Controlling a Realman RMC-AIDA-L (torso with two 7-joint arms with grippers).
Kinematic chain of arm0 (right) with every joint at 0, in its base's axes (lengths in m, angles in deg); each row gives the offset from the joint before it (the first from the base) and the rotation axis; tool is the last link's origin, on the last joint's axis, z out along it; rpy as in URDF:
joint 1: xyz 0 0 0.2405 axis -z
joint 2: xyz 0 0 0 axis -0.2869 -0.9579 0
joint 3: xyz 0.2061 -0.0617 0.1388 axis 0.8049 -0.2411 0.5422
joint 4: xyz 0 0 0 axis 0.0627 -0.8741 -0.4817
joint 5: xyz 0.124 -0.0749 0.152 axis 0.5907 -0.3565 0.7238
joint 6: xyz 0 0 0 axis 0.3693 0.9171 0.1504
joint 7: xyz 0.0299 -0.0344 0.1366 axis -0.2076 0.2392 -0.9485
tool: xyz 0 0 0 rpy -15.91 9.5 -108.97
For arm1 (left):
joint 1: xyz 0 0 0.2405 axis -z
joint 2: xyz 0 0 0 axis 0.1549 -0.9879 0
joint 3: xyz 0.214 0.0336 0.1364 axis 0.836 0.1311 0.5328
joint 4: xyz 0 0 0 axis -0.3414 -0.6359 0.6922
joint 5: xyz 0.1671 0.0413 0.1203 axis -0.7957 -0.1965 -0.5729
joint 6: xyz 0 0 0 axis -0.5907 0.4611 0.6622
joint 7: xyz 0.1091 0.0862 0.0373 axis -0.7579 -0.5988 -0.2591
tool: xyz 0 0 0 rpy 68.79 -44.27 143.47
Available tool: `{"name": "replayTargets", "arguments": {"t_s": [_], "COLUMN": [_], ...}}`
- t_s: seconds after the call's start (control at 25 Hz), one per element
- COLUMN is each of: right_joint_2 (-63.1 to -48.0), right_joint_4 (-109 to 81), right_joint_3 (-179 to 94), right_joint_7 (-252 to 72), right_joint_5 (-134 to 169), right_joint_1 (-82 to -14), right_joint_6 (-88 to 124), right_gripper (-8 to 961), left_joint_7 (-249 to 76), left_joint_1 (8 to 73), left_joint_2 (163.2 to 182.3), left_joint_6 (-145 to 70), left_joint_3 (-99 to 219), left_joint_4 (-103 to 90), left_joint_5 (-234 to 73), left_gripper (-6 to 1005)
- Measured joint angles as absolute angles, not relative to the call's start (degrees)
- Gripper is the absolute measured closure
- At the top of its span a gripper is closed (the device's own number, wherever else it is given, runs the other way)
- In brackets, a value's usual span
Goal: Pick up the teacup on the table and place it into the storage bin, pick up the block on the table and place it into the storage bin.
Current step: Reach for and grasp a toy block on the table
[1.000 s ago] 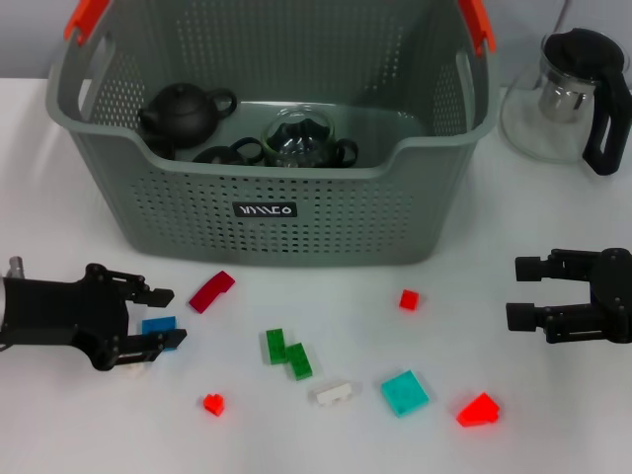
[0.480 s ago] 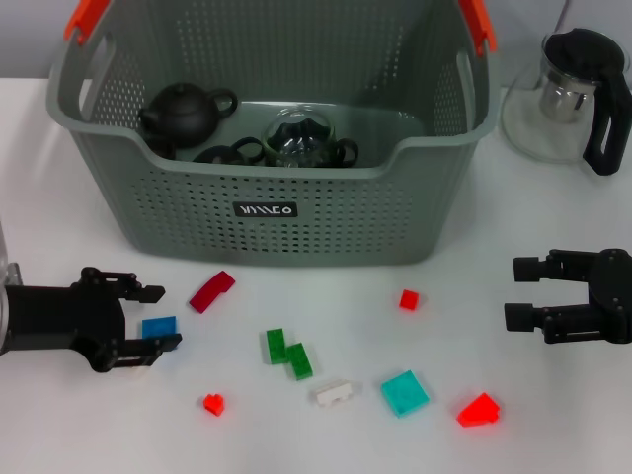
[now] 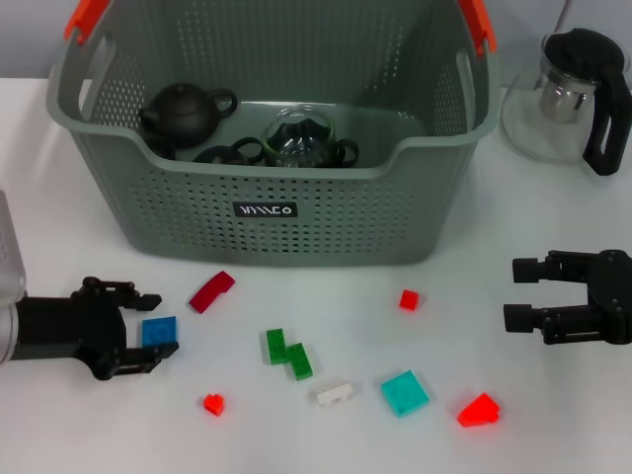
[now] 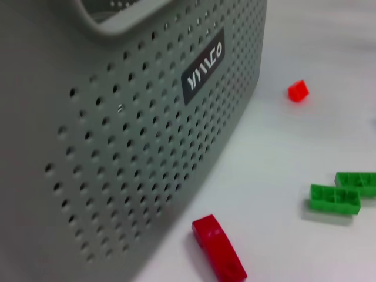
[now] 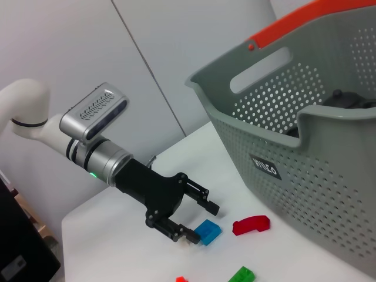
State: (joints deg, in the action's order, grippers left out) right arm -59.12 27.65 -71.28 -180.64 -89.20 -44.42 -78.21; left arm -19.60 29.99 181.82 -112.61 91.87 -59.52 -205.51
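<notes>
I see the left pincer [image 3: 146, 323] low over the white bench [image 3: 553, 415] at about 8 o'clock, its fingers partly open with nothing held; the small blue square block [image 3: 158, 331] lies between the fingertips, and I cannot tell if it touches them. The large grey perforated plastic storage bin [image 3: 296, 212] stands at 12 o'clock, a black teapot [image 3: 183, 111] inside it. The right pincer [image 3: 521, 293] hangs at 3 o'clock, wide open and empty.
</notes>
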Motion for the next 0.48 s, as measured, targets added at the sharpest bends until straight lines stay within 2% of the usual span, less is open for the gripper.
{"name": "replayTargets", "arguments": {"t_s": [0.48], "right_joint_2": [-59.12], "right_joint_4": [27.2], "right_joint_3": [-71.3], "right_joint_7": [-180.7], "right_joint_5": [-89.2], "right_joint_1": [-44.6], "right_joint_6": [-78.2], "right_gripper": [39], "left_joint_7": [-19.5], "left_joint_1": [29.5], "left_joint_2": [181.92], "left_joint_6": [-112.8], "left_joint_3": [91.8], "left_joint_4": [-59.4], "left_joint_5": [-207.2], "left_gripper": [381]}}
